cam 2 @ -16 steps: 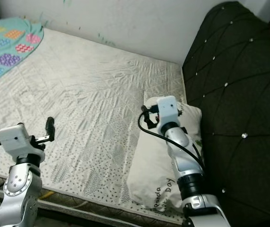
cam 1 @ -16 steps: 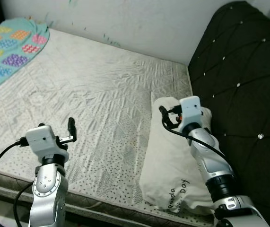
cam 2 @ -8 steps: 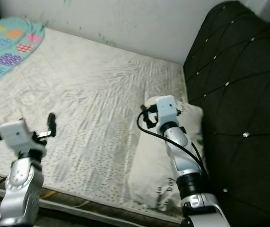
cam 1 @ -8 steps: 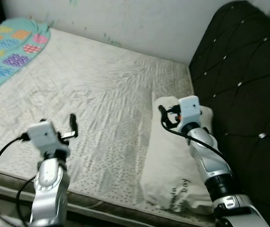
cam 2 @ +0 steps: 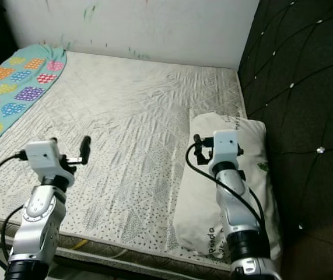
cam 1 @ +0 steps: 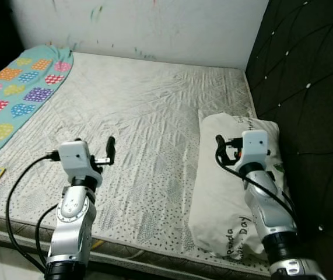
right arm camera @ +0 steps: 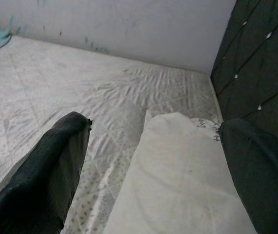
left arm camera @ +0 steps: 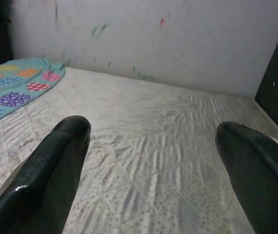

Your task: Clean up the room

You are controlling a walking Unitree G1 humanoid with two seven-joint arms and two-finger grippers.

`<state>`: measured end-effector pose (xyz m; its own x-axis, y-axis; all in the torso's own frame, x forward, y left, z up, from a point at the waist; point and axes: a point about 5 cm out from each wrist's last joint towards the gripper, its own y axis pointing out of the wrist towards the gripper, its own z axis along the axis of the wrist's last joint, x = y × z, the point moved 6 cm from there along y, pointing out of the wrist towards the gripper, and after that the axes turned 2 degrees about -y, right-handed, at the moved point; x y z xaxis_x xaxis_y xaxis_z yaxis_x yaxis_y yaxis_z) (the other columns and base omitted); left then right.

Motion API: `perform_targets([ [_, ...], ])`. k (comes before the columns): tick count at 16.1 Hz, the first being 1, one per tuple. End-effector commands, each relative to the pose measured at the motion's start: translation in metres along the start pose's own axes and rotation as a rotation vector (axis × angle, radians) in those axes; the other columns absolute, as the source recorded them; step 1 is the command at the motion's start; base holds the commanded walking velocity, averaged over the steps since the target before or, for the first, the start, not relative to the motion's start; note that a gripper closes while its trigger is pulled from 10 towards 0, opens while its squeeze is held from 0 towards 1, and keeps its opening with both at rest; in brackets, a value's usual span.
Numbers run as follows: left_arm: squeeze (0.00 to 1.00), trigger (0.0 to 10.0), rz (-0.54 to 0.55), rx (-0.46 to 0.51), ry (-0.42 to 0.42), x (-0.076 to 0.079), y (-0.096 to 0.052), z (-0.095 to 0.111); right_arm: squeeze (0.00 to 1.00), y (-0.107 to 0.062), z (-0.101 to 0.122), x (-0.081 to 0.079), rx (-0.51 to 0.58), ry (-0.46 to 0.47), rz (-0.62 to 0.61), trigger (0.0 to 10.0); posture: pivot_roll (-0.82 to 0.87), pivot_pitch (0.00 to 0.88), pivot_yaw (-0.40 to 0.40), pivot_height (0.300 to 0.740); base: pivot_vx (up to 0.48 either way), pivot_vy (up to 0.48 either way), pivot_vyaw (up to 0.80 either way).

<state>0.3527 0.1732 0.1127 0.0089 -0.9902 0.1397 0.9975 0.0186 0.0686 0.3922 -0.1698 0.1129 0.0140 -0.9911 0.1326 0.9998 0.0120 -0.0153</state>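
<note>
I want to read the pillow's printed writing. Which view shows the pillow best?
The left eye view: the whole pillow, lettering at its near end. The right eye view shows much the same. The right wrist view catches its far end between open fingers.

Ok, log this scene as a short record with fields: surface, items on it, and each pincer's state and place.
surface: bare mattress against a white wall, black tufted headboard on the robot's right
pillow: white pillow lying along the headboard
blanket: turquoise patterned blanket at the far left
left pincer: open, empty, above the mattress
right pincer: open, empty, above the pillow
</note>
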Motion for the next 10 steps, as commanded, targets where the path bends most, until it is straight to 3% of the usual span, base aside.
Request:
perform_targets([
  [1,0.00,10.0,-0.008,-0.008,0.007,-0.001,-0.001,-0.004,0.00,-0.002,0.005,0.004,0.025,0.000,-0.019,10.0,-0.06,0.000,0.033,0.740,0.000,0.000,0.00],
  [10,0.00,10.0,-0.038,-0.018,-0.011,0.011,0.001,-0.011,0.00,0.000,0.013,0.011,0.044,0.001,-0.040,10.0,-0.07,0.000,0.028,0.740,0.000,0.000,0.00],
])
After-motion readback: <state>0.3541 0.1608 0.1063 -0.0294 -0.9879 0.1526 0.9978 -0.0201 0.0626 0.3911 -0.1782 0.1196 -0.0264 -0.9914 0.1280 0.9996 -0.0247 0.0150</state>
